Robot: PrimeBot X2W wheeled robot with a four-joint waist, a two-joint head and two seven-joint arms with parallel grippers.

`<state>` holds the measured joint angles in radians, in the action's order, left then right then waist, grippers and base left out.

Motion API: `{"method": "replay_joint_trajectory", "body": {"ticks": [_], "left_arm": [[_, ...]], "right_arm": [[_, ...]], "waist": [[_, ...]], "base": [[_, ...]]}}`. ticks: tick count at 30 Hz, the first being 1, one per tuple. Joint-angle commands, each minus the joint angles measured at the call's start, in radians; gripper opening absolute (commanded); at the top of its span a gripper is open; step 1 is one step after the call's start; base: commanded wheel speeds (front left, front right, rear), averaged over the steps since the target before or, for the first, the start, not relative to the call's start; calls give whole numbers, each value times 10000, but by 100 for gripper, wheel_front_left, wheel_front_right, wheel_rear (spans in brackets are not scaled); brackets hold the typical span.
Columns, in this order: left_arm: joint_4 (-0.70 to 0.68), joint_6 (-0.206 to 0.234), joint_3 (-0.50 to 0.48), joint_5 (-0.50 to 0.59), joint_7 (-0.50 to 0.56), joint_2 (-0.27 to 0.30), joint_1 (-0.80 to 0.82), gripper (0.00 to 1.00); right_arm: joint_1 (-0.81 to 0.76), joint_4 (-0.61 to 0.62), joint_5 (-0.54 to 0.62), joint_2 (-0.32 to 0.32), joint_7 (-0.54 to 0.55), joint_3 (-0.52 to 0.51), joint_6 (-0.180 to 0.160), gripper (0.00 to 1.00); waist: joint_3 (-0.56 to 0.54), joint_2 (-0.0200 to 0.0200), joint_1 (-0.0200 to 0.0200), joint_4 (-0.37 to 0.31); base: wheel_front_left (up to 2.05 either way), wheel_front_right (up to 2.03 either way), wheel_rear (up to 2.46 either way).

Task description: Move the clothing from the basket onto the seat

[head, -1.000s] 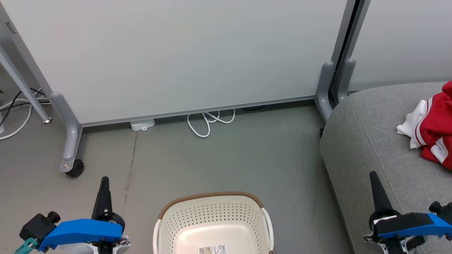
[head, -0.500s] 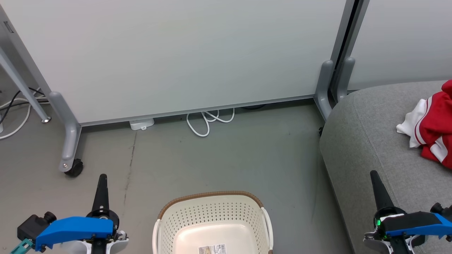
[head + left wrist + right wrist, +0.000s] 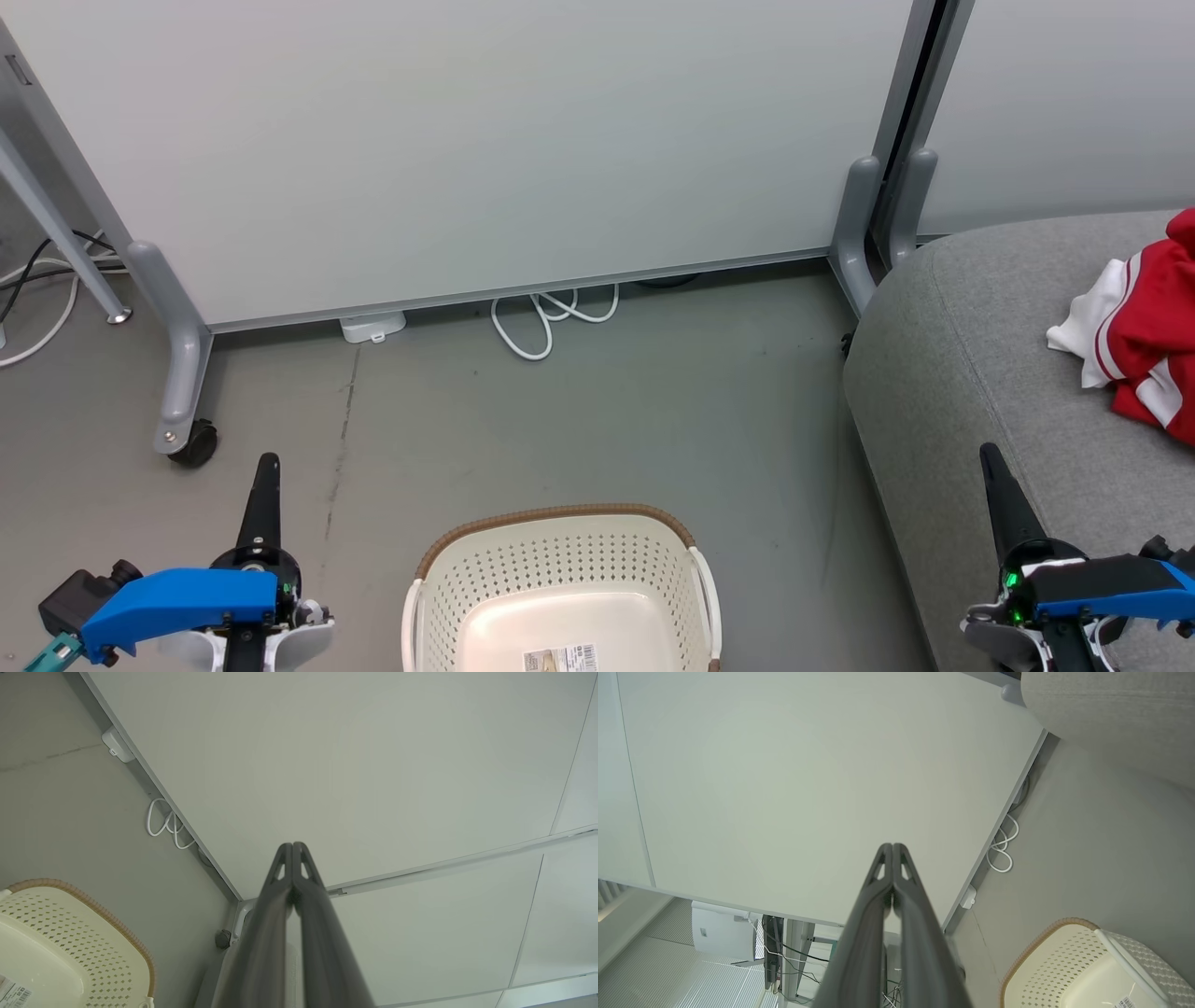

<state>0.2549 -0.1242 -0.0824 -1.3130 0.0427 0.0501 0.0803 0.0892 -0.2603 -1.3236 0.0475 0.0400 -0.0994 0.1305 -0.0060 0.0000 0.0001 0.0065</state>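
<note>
Peering into the basket (image 3: 560, 569): finding nothing inside but a label (image 3: 560, 659) on its bottom. Spotting the clothing (image 3: 1153, 350) far right of the basket and beyond it, lying up on the seat (image 3: 952, 373), well in from the seat's basket-side edge. Not managing to tell one garment from two. Seeing the left gripper (image 3: 265, 481) left of the basket and the right gripper (image 3: 997, 481) right of it, both clenched tight on nothing. Judging the job barely begun. For parking well later: steering clear of the basket's rim and handles, checking inside for strays. Reading the heap's long axis as running away from the basket, white cuff pointing back toward it, far end cut off.
</note>
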Motion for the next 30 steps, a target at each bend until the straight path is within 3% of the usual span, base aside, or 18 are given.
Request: {"method": "replay_joint_trajectory", "body": {"ticks": [1, 30], "left_arm": [[-96, -84, -64, -294, 75, 4, 194, 0], [-118, -110, -284, -2517, 623, 2, 309, 0]], "right_arm": [[197, 108, -308, 42, 91, -30, 3, 0], [239, 160, -2447, 46, 645, -136, 4, 0]], "waist": [[5, 0, 0, -4], [73, 0, -1, -52]], "base": [[0, 0, 0], [0, 0, 0]]}}
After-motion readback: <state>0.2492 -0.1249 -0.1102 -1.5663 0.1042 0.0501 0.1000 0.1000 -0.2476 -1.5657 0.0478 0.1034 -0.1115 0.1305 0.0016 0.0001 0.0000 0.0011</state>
